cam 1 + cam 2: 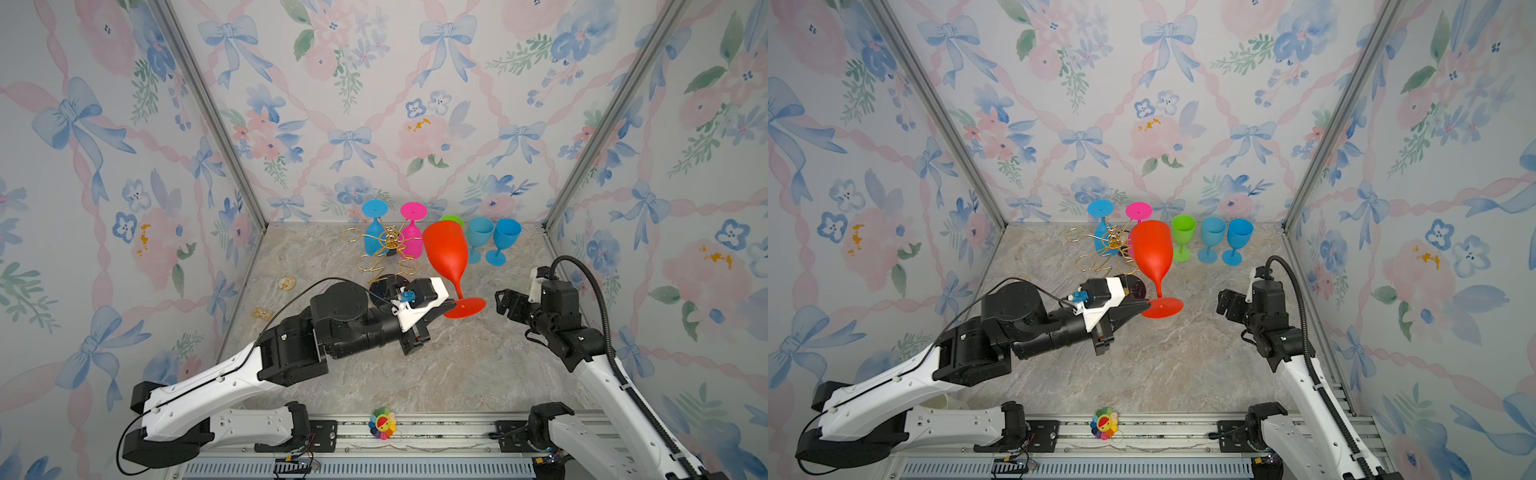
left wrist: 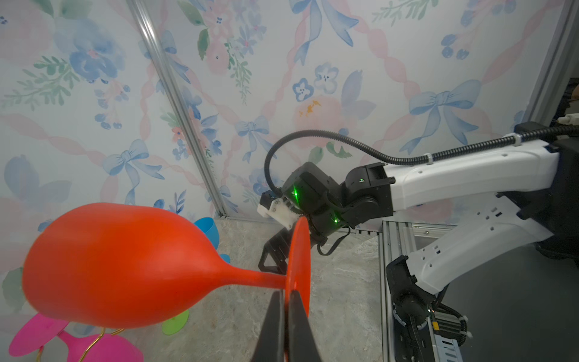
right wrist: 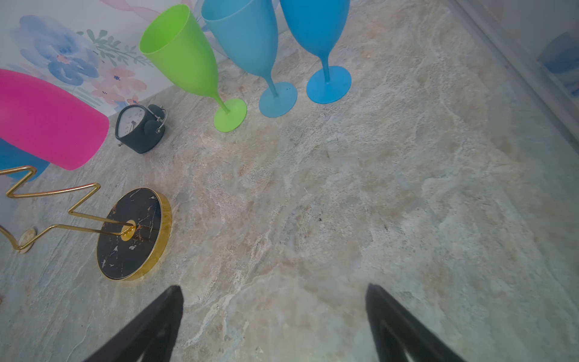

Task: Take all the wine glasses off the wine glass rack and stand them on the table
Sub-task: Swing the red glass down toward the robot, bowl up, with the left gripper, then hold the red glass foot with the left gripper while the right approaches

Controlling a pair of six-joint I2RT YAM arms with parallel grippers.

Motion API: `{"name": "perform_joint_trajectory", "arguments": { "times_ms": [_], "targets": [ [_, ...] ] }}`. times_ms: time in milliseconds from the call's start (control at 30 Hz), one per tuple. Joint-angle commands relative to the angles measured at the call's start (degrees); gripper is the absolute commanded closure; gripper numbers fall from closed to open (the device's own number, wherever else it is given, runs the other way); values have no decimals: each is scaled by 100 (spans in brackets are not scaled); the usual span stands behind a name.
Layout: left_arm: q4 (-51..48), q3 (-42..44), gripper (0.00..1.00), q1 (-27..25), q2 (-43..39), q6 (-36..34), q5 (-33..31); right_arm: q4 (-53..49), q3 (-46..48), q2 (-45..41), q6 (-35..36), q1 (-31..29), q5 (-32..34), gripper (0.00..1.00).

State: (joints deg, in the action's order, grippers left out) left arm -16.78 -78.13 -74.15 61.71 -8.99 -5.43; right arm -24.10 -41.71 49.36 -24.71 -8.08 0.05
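My left gripper is shut on the foot rim of a red wine glass. The glass is held in the air, just right of the wine glass rack. The rack's round black base stands on the marble top. A pink glass and a blue glass hang upside down on the gold arms. My right gripper is open and empty, a short way right of the red glass's foot.
A green glass and two blue glasses stand upright at the back right. A small dark clock sits behind the rack. Two small scraps lie at the left, and a rainbow flower sits on the front rail.
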Motion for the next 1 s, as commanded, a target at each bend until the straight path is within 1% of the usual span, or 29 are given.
{"name": "perform_joint_trajectory", "arguments": {
  "times_ms": [0, 67, 200, 300, 400, 500, 633, 833, 967],
  "targets": [
    [104, 78, 100, -655, 374, -755, -1331, -348, -231, -144, -120, 245, -134, 7],
    [106, 265, 100, -941, 635, -1029, -1822, -415, -264, -191, -143, 385, -258, 6],
    [104, 673, 100, -1118, 976, -1298, -2296, -569, -367, -290, -170, 572, -460, 6],
    [134, 937, 100, -1121, 1080, -1314, -2318, -711, -509, -347, -175, 656, -484, 6],
    [447, 1352, 100, -1153, 1099, -1423, -2419, -818, -679, -334, -157, 717, -607, 6],
    [847, 1876, 100, -1163, 1125, -1741, -2531, -1028, -935, -173, -88, 729, -738, 6],
    [1294, 2426, 100, -1176, 1167, -2133, -2936, -1339, -1255, 44, -29, 729, -947, 6],
    [1965, 3106, 100, -1255, 1291, -2893, -3412, -1461, -1520, 168, 10, 742, -1190, 6],
    [2165, 3265, 100, -1288, 1410, -3061, -3374, -1577, -1867, 420, 70, 733, -1519, 7]
  ]
}}
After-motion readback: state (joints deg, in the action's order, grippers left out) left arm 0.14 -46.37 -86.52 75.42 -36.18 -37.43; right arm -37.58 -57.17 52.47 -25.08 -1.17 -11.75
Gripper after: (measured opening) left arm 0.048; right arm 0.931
